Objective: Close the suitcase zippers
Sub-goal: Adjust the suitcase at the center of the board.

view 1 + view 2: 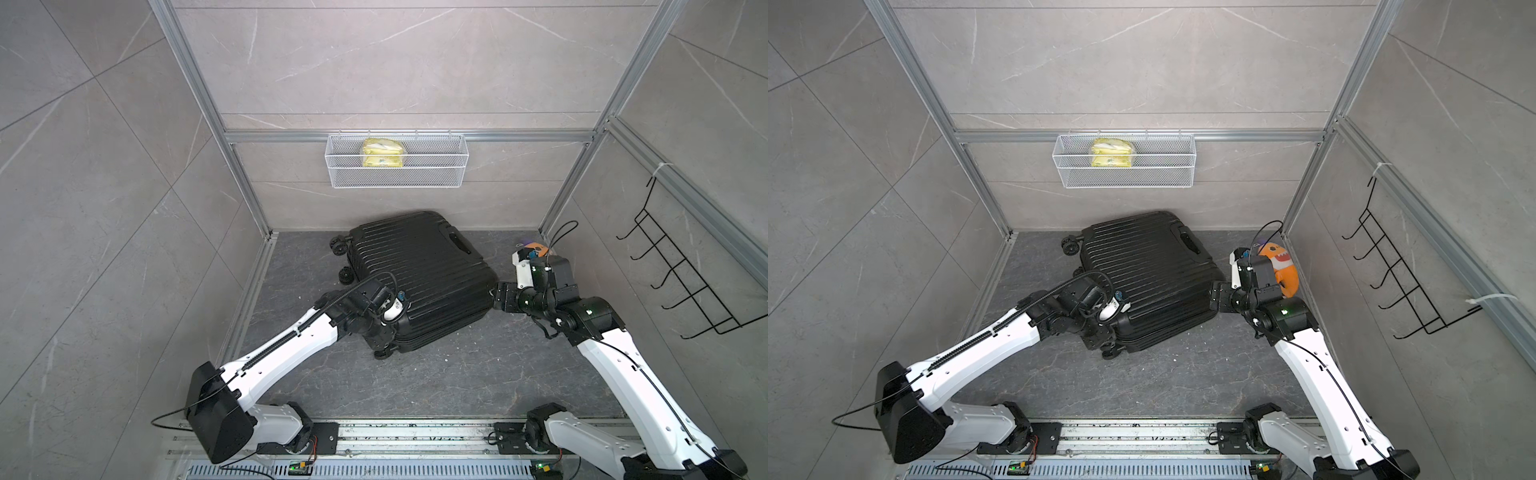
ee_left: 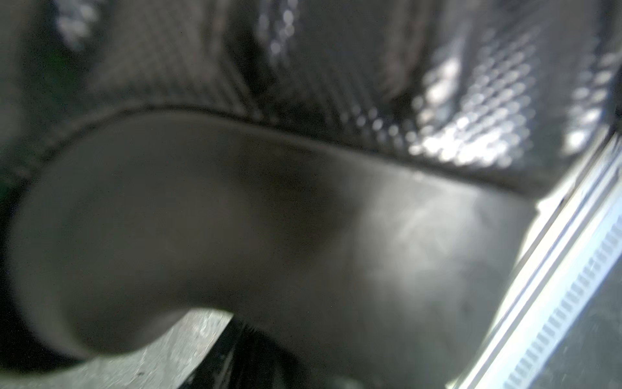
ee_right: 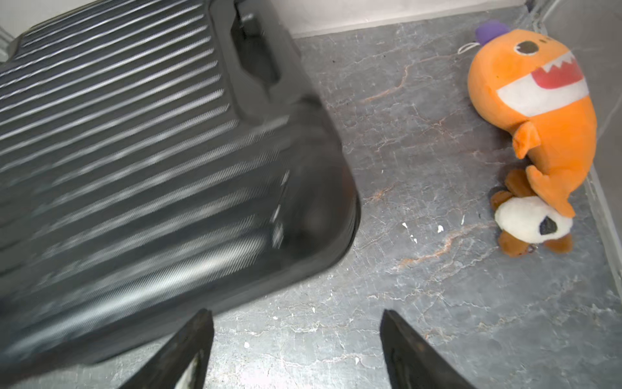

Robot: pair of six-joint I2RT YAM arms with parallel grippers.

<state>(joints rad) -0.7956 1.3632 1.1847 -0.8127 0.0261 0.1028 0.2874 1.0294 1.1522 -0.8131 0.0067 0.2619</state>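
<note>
The right gripper has its fingers spread apart with only bare surface between them, just beside the near right corner of the suitcase. The left gripper sits at the near left corner. Its fingers are hidden in both top views and its wrist view is blurred, so their state cannot be told. The suitcase lies flat, its halves seemingly together, and the zippers cannot be made out. An orange plush and a brown-and-white plush lie touching each other by the right wall.
</note>
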